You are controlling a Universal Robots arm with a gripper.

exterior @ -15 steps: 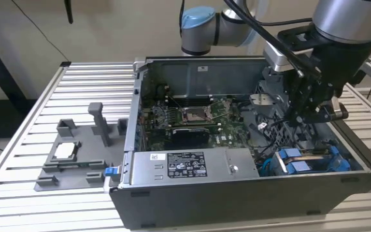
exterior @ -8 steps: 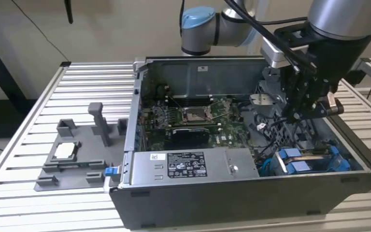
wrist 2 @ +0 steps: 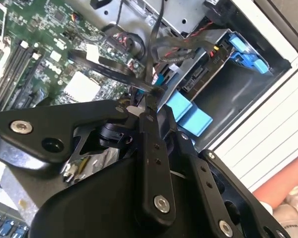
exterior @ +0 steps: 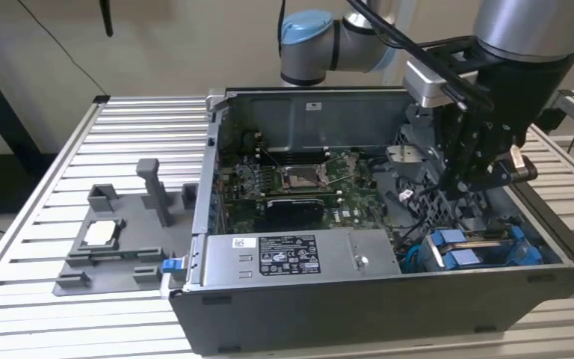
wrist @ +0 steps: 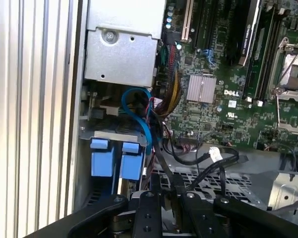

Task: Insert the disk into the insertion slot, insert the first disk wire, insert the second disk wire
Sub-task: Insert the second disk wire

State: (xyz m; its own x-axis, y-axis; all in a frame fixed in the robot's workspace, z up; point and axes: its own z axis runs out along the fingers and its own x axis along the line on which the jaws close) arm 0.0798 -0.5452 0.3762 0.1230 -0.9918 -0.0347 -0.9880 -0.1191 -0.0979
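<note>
the disk already sits in the insertion slot, in the corner of the computer case next to the power supply box. the gripper hangs just above it, part open around a thin black wire. i think the wire step is on now. to do it well, keep the wire end lined up with the plug on the disk and push slowly and straight.
</note>
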